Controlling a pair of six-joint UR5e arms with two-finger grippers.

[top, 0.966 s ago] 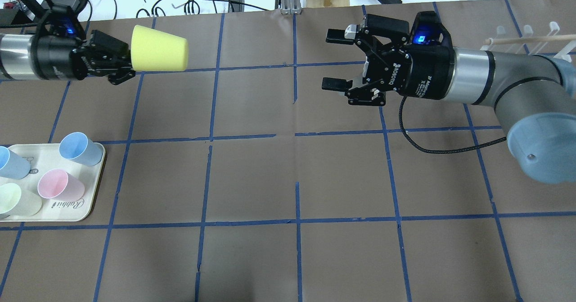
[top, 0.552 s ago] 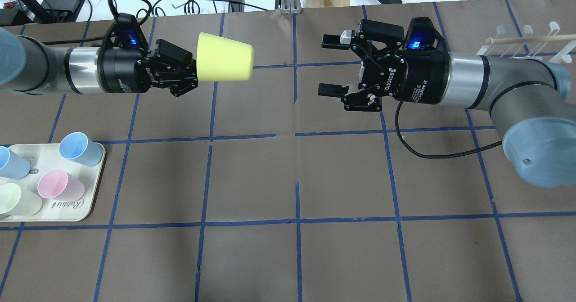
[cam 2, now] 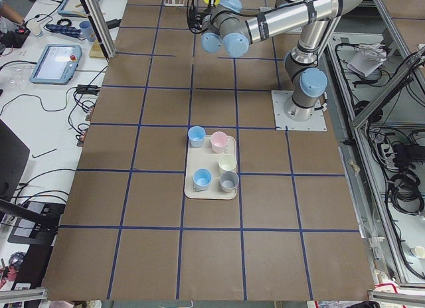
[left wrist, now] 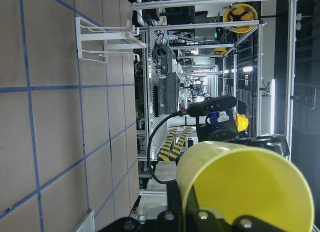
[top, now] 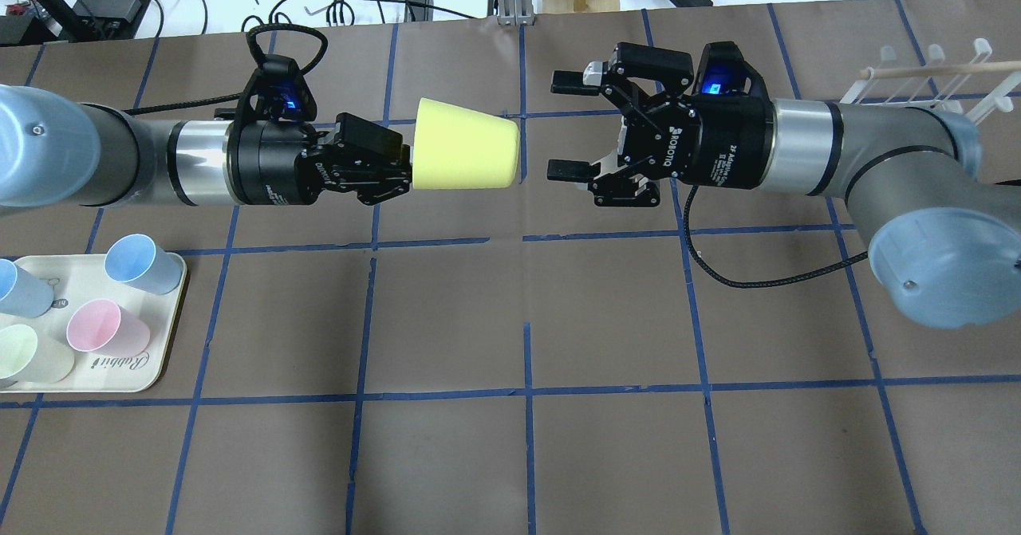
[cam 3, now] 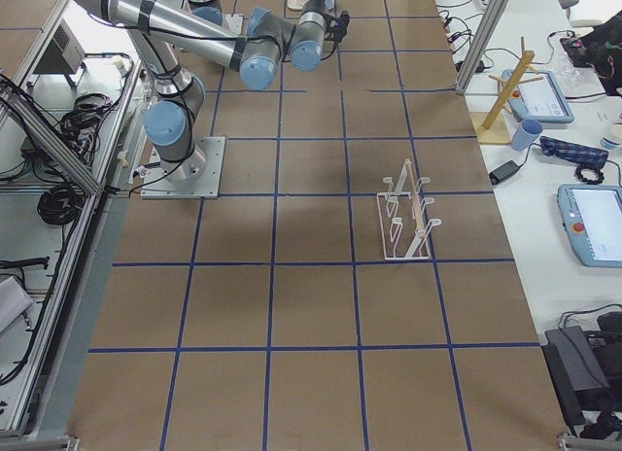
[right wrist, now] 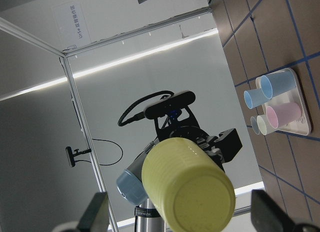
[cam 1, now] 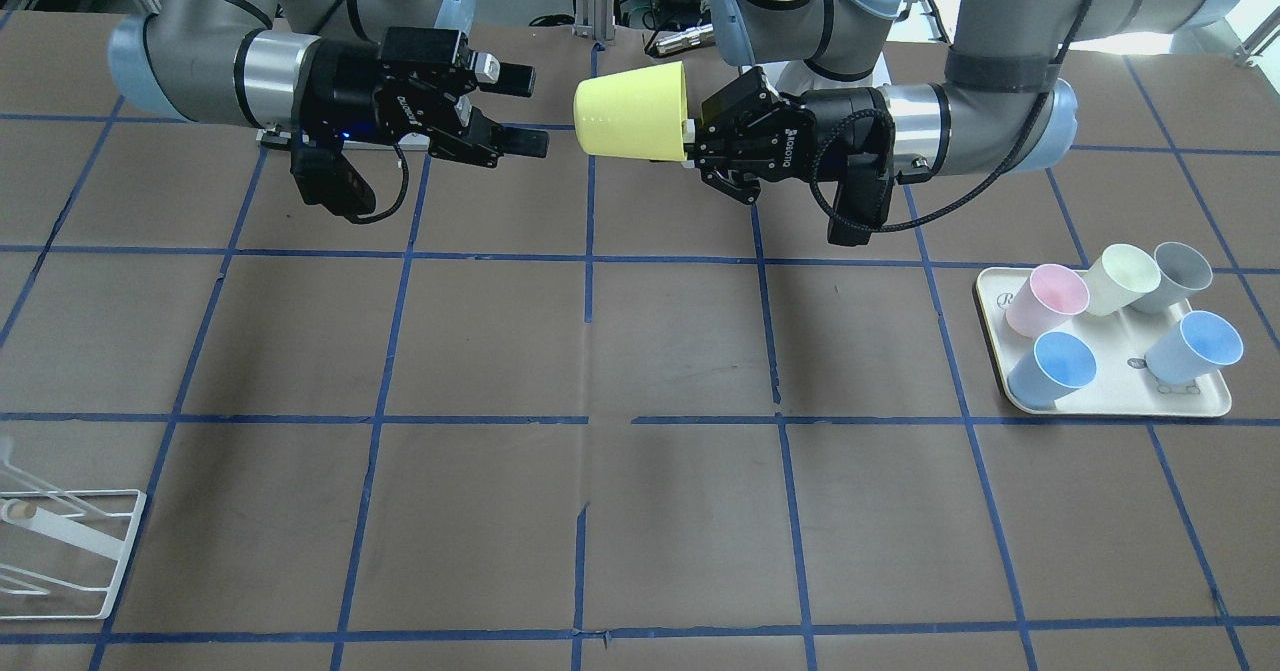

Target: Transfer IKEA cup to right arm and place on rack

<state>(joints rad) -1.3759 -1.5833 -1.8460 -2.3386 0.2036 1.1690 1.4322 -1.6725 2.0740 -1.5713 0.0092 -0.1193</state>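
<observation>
The yellow IKEA cup (top: 467,155) is held sideways above the table, base pointing at my right gripper. My left gripper (top: 401,170) is shut on its rim; the front-facing view shows both the gripper (cam 1: 697,141) and the cup (cam 1: 632,111). My right gripper (top: 563,127) is open, its fingertips a short gap from the cup's base and level with it; the front-facing view shows it too (cam 1: 523,109). The right wrist view shows the cup's base (right wrist: 187,187) between its fingers. The white wire rack (top: 933,80) stands at the far right, also in the right exterior view (cam 3: 408,223).
A cream tray (top: 163,359) at the left front holds several pastel cups, such as a pink cup (top: 106,329) and a blue cup (top: 142,264). Cables and a wooden stand lie beyond the table's far edge. A black cable (top: 742,280) hangs under the right wrist.
My left arm has carried the yellow cup to the right, toward the table's middle and slightly nearer. My right gripper has shifted a little left, still open. The gap between them has shrunk.
</observation>
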